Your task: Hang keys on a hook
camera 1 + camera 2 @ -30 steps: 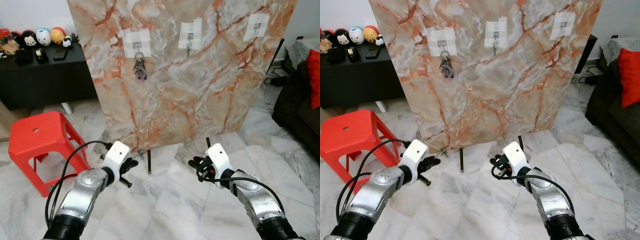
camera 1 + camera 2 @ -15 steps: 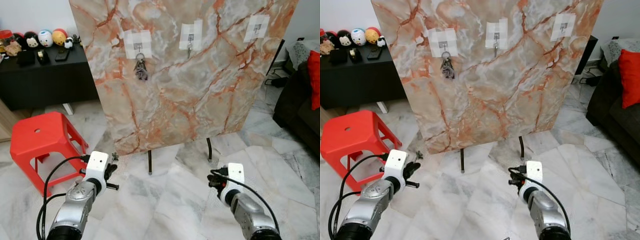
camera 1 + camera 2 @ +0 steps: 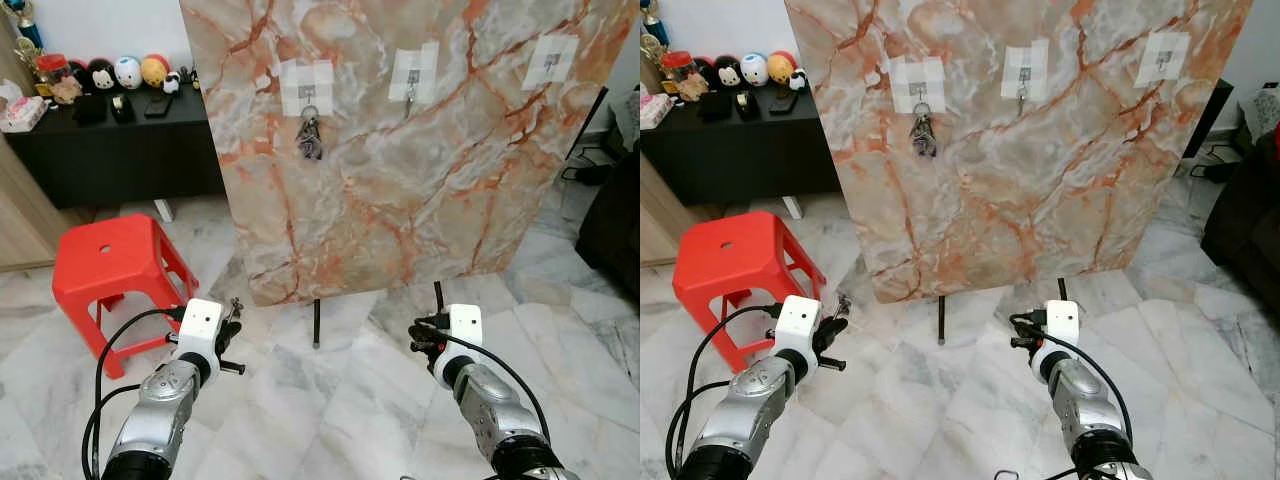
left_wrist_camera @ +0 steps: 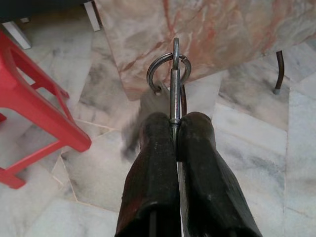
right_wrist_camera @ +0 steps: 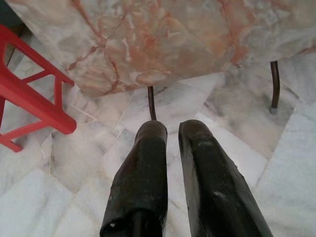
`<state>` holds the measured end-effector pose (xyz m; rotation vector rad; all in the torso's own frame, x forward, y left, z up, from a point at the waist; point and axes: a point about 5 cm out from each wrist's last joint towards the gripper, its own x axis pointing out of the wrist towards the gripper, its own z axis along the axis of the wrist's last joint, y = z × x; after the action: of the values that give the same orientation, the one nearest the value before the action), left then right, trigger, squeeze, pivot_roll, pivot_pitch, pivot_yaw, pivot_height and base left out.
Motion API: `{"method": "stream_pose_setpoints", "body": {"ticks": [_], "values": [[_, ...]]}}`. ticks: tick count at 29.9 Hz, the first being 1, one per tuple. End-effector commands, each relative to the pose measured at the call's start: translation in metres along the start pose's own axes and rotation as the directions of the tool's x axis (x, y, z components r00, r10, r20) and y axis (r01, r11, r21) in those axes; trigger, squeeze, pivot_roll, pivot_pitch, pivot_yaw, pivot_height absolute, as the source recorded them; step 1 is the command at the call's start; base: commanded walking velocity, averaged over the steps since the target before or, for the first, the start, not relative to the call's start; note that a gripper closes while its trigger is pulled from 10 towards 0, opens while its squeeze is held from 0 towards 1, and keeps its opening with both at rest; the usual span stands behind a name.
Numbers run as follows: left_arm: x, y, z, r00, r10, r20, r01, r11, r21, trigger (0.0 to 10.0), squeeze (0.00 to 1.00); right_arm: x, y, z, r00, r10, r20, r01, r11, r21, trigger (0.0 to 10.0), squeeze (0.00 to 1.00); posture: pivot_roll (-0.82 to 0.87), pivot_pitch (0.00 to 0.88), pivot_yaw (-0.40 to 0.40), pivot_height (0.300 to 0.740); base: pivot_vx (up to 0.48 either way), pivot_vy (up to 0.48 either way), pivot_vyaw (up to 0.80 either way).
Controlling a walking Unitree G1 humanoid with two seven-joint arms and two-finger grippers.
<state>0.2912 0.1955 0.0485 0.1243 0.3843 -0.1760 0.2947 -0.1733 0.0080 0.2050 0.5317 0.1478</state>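
Observation:
A marble-patterned board (image 3: 400, 170) stands ahead with three hooks on white patches. A bunch of keys (image 3: 308, 135) hangs from the left hook (image 3: 306, 88). The middle hook (image 3: 411, 85) and the right hook (image 3: 550, 58) lie further right. My left gripper (image 3: 228, 335) is low, in front of the board's lower left corner. It is shut on a key with a metal ring (image 4: 169, 74), which sticks out past the fingertips (image 4: 158, 123). My right gripper (image 3: 425, 335) is low near the board's right leg, fingers (image 5: 148, 148) close together with nothing between them.
A red plastic stool (image 3: 110, 265) stands left of the board. Behind it is a black cabinet (image 3: 120, 140) with small toys on top. The board rests on thin dark legs (image 3: 316, 325). A dark sofa (image 3: 615, 220) is at the right edge. The floor is marble tile.
Both arms have come down and back toward my body since a second ago. The camera has shifted, so the board now sits further right. The hung keys have not moved.

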Motion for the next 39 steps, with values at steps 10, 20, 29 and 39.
{"method": "stream_pose_setpoints", "body": {"ticks": [10,20,29,39], "values": [[0.0008,-0.003,0.0011,1.0,-0.019,0.014,0.019,1.0,-0.003,10.0,0.0,0.0002,-0.0019,-0.0029,1.0,-0.008,-0.006,0.008,0.999,0.032,10.0,0.0,-0.05,0.051,-0.006,0.74,0.0,0.0,0.0],[0.0007,-0.0038,0.0041,0.999,-0.029,0.024,0.029,1.0,-0.002,10.0,0.0,0.0018,0.0003,0.0002,1.0,0.001,0.002,-0.001,1.0,0.023,10.0,0.0,-0.04,0.052,-0.008,0.74,0.0,0.0,0.0],[0.001,-0.0056,0.0059,0.998,-0.047,0.03,0.047,0.999,-0.001,10.0,0.0,0.0021,0.0001,-0.0003,1.0,0.001,-0.002,-0.001,1.0,0.026,10.0,0.0,-0.04,0.052,-0.006,0.74,-0.23,0.0,0.0],[0.0007,-0.0066,0.0075,0.998,-0.056,0.036,0.056,0.998,-0.001,10.0,0.0,0.0021,-0.0005,0.0002,1.0,-0.008,0.001,0.008,1.0,0.03,10.0,0.0,-0.04,0.056,-0.005,0.74,-0.266,0.0,0.0]]}}
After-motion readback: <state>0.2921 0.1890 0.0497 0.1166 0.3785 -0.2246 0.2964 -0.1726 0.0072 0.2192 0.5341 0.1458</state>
